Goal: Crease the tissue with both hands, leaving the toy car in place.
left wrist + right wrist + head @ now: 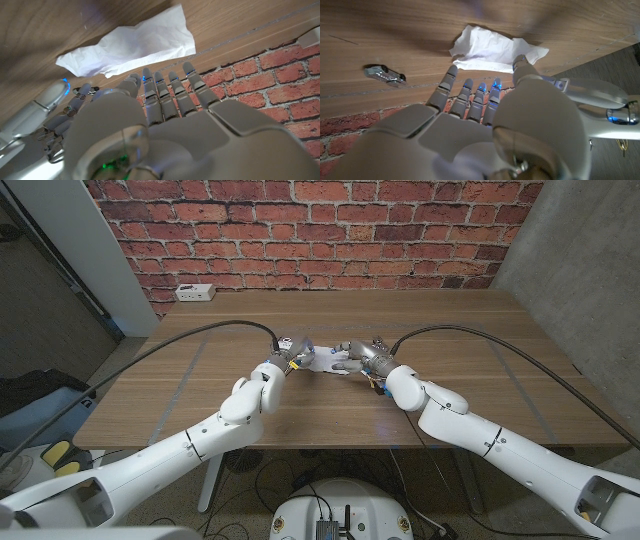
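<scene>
Both hands meet at the head view's centre: left hand [287, 351] and right hand [362, 356], fingers spread, holding nothing, flank the crumpled white tissue [325, 360]; toy car [384, 74] lies nearby.

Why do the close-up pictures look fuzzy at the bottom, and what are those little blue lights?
In the left wrist view the left hand sits too near the lens, so it blurs while the tissue stays sharp. The right wrist view does likewise: right hand soft, tissue and toy car crisp. Blue glows sit on the fingertips. The head view is evenly lit, edges slightly bowed.
</scene>
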You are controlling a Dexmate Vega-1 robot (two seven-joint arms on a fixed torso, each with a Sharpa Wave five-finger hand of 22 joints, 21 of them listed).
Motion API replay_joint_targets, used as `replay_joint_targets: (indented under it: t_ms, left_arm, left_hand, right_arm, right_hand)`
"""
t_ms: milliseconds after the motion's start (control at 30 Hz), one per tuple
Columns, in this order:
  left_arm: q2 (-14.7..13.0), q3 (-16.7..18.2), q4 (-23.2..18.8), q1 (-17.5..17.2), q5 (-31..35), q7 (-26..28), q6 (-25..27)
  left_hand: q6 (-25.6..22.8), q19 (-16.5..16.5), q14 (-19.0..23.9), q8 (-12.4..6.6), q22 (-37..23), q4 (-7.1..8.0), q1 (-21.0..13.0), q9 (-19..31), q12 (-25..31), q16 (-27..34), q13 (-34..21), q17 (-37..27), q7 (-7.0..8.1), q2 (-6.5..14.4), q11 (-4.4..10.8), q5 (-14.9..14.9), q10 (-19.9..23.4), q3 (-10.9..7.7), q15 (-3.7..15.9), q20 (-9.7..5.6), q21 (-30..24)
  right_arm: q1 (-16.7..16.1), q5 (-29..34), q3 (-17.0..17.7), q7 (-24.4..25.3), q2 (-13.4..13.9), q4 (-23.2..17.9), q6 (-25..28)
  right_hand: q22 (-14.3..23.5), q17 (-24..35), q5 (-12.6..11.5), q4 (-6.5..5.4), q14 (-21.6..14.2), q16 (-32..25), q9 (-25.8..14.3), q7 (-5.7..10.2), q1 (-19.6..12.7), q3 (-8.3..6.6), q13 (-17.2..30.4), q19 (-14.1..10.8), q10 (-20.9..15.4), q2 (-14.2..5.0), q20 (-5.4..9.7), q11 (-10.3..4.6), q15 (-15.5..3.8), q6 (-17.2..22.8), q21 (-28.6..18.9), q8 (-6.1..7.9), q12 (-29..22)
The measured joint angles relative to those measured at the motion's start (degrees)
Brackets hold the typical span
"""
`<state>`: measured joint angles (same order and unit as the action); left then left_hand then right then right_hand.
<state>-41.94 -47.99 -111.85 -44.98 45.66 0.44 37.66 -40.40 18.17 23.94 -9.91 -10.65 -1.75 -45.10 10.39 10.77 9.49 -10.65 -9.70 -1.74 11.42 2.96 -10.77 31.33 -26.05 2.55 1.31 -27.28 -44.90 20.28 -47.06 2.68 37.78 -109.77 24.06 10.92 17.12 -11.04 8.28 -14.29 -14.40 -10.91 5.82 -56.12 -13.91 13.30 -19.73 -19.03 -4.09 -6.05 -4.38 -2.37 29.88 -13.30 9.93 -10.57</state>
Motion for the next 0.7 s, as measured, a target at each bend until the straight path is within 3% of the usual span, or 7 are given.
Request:
replay_joint_targets:
  t_ms: [100,200,300,567,700]
  left_arm:
    - [-0.2,0.5,0.0,-0.3,-1.1,-0.2,-1.1]
    - [-0.4,0.9,0.0,-0.6,-2.2,-0.5,-2.3]
    - [-0.8,1.5,0.1,-1.0,-3.1,-0.7,-3.2]
    - [-1.0,1.8,0.2,-1.1,-4.4,-1.6,-4.3]
    - [-1.3,2.1,0.6,-1.3,-4.9,-2.0,-4.5]
  left_hand:
    - [0.2,-0.5,-0.1,0.0,0.0,2.69,3.2,0.0,0.0,0.3,0.0,-0.1,-0.21,-0.1,-0.3,0.5,-0.3,0.22,-0.05,-0.17,0.4]
    - [0.4,-0.6,-0.7,0.0,0.2,5.85,7.2,0.0,0.0,0.5,0.0,-0.1,-0.43,-0.6,-0.5,0.6,-0.5,0.89,-0.1,-0.19,0.4]
    - [0.4,-0.6,-0.7,0.0,0.3,8.07,10.7,-0.3,0.0,0.5,0.0,-0.1,-0.43,-1.6,-0.61,0.6,-0.6,2.06,-0.1,-0.19,0.9]
    - [0.1,0.1,-0.7,-0.3,0.3,11.04,17.5,-0.3,0.3,0.9,0.3,-0.1,-1.36,-3.5,-0.76,0.6,-0.5,5.03,-0.09,0.41,1.2]
    - [-0.5,1.1,0.3,-0.3,0.3,11.53,19.8,-0.3,0.3,0.9,0.3,0.1,-1.92,-4.3,-1.47,0.4,0.2,6.0,-0.02,0.62,1.2]
  right_arm:
    - [0.3,1.0,-0.7,-0.6,0.2,-0.5,1.2]
    - [0.8,2.4,-1.8,-1.1,0.2,-1.0,2.6]
    - [1.1,4.5,-2.6,-1.5,0.0,-1.2,4.2]
    - [1.7,6.3,-4.3,-1.8,-0.6,-1.1,5.3]
    - [2.1,10.2,-5.4,-1.9,-1.1,-0.6,6.9]
  right_hand:
    - [0.0,-0.3,-0.2,0.57,0.6,0.4,0.0,0.44,-1.1,-0.11,0.0,0.2,0.7,-0.21,0.16,-0.73,0.18,-1.1,0.3,0.0,0.0]
    - [0.0,-0.4,-0.2,0.57,0.8,0.7,0.0,0.91,-1.1,-0.11,0.0,0.3,1.0,-0.21,0.31,-1.05,0.01,-1.5,0.5,0.0,0.0]
    - [-0.3,-0.6,-0.2,0.57,0.8,0.7,0.0,1.05,-1.1,-0.11,-0.2,0.3,1.0,-0.21,0.31,-1.05,0.01,-1.7,0.5,0.0,0.0]
    - [-0.3,-0.6,-0.2,0.57,1.1,0.7,0.0,0.74,-1.1,-0.1,-0.3,0.6,1.1,-0.21,0.62,-1.06,0.3,-2.0,0.5,0.0,0.0]
    - [-0.3,-0.9,-0.2,0.57,1.4,0.8,0.0,1.04,-1.5,-0.1,-0.3,0.6,1.9,0.17,0.62,-1.89,0.01,-2.3,0.5,0.0,0.0]
